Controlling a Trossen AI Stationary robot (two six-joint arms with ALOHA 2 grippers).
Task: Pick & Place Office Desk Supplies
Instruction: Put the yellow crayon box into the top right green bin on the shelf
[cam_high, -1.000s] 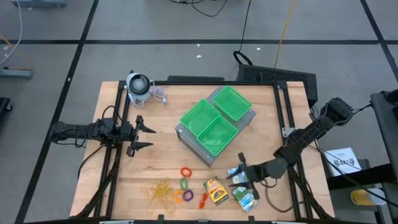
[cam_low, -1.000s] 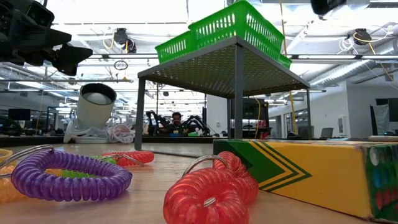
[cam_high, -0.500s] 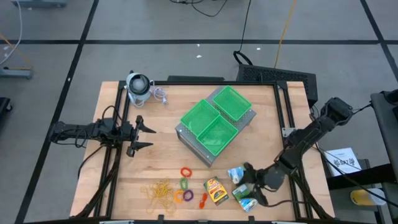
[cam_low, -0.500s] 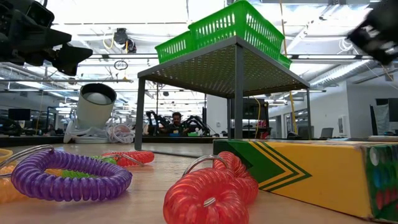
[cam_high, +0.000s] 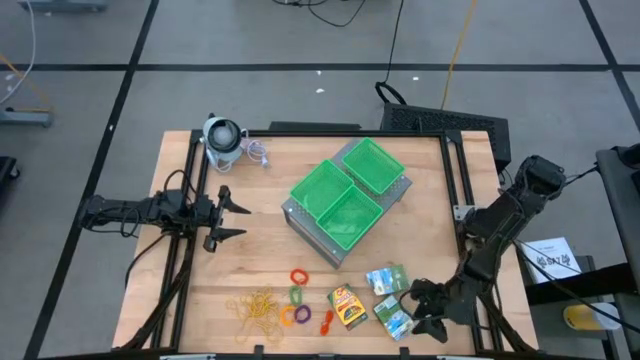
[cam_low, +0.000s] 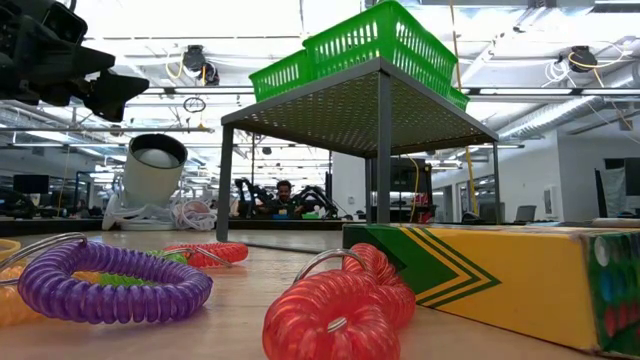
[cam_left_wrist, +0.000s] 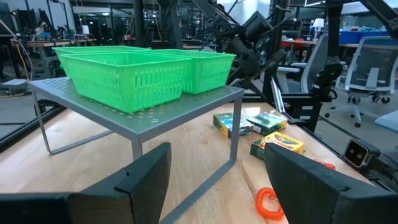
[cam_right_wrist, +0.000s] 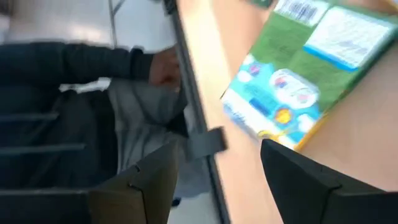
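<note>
Clearly the right hand (cam_high: 428, 312) hangs wide and empty beside the green-teal card box (cam_high: 396, 321) at the table's (cam_high: 250, 200) near edge; a skewed approach may shove it off.

3 card boxes (cam_high: 348, 306) flat nr front edge, rubber bands (cam_high: 255, 308), coloured rings (cam_high: 297, 297) beside

Grey tiled floor (cam_high: 250, 100) with dark seams, bright ceiling lights (cam_low: 200, 20), office chair (cam_left_wrist: 370, 68), distant desks
</note>
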